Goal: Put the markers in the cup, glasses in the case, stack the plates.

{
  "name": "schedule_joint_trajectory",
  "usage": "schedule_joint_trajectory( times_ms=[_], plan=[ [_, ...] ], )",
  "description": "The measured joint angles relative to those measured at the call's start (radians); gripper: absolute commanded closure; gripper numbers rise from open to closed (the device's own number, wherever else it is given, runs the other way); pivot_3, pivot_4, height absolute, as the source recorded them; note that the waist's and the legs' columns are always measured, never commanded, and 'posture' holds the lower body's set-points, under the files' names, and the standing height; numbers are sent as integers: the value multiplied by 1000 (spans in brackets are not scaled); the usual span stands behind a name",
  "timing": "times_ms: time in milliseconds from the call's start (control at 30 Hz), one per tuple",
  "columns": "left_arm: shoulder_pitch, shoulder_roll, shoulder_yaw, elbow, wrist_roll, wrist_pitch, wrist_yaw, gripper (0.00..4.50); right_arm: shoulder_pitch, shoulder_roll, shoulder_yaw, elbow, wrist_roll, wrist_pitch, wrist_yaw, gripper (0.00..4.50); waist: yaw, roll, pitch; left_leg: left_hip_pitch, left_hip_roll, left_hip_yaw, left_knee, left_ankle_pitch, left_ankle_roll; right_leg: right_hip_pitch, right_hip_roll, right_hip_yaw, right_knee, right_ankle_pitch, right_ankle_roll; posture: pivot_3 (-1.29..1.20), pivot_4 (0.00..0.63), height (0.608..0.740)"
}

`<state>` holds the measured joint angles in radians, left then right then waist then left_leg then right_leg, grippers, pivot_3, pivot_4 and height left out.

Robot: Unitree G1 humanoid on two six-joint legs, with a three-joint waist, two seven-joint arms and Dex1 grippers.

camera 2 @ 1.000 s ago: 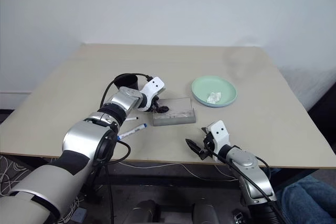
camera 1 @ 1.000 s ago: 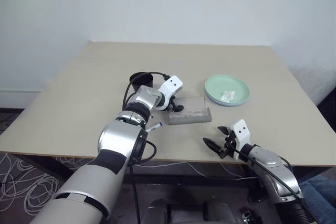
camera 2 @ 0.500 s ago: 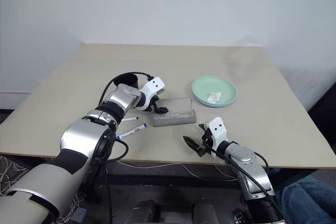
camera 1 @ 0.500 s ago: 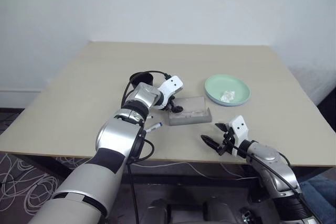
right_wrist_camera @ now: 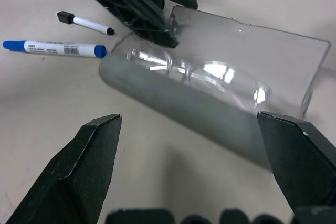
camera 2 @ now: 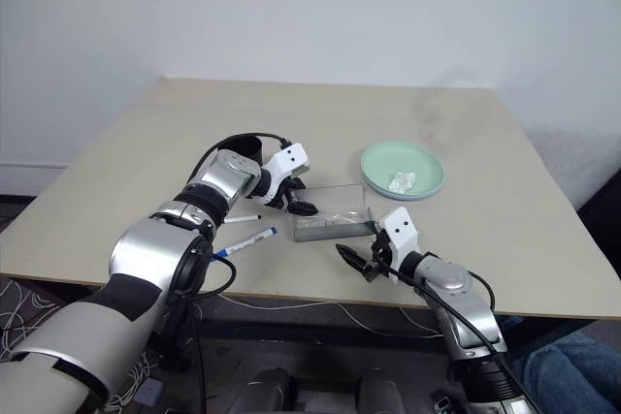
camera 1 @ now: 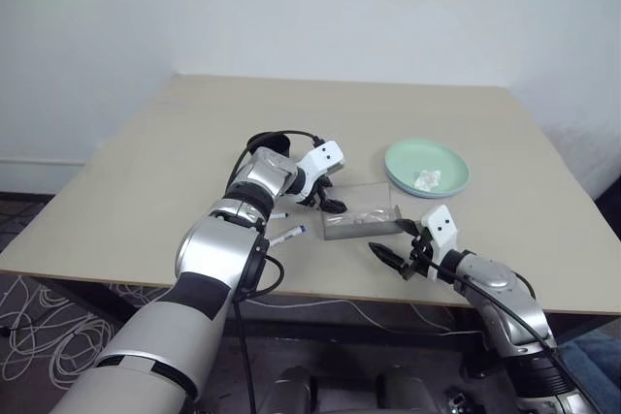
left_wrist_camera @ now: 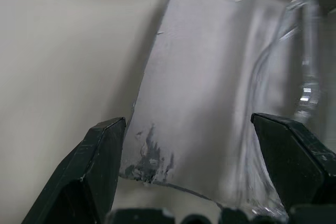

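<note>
We list, from left to right. Surface (camera 1: 146, 172): pale wood, its left half and far side bare, giving wide room there; the near edge runs just in front of the working area.

Cup (camera 1: 262, 144): black, upright, partly hidden behind the left arm.

Markers: one blue-capped (camera 2: 245, 240) lying close to the near edge; one dark-capped (right_wrist_camera: 84, 22) thinner, just beyond it. Both lie flat and apart from each other, left of the case.

Left tool (camera 1: 327, 203): fingers spread wide, at the left end of the case, over its raised grey lid; we cannot tell whether they touch it.

Case (camera 1: 361, 221): grey, mid-surface, lid (right_wrist_camera: 241, 56) standing up; glasses (right_wrist_camera: 173, 66) lying inside.

Right tool (camera 1: 396, 247): fingers wide apart, holding nothing, low over the near edge, just in front of the case.

Plates (camera 1: 427, 167): mint green on top of light blue, stacked right of the case, a small white scrap (camera 1: 424, 179) on top; open room remains to the right edge.
</note>
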<state>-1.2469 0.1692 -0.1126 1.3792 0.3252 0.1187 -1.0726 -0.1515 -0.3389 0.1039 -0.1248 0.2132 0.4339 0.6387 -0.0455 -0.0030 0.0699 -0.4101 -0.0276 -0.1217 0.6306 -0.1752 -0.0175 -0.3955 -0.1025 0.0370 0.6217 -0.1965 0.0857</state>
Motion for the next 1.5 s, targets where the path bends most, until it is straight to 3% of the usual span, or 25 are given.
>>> schedule_joint_trajectory(
  times_ms=[500,833,1467,1500],
  plan=[
    [5,-29,-45,-56,-52,-76,-250,452,-45,4,12,88,-4,-30,11,0,-7,0,0,0,0,0,0,0,0,-1,0,1,1,0,0,0,0,740],
    [122,-26,-111,-185,-67,-95,-345,452,-74,-15,9,140,-9,-50,19,0,-7,0,0,0,0,0,0,0,1,-1,1,1,1,0,0,0,0,740],
    [195,-5,-20,-379,-282,205,-321,452,-86,-29,-11,175,-10,-101,8,0,-8,0,0,1,0,0,1,1,1,0,1,1,1,0,0,0,0,740],
    [192,-2,-18,-387,-298,218,-317,616,-84,-29,-14,175,-10,-106,4,0,-8,0,0,1,0,0,1,1,1,0,1,1,1,0,0,0,0,740]
  ],
)
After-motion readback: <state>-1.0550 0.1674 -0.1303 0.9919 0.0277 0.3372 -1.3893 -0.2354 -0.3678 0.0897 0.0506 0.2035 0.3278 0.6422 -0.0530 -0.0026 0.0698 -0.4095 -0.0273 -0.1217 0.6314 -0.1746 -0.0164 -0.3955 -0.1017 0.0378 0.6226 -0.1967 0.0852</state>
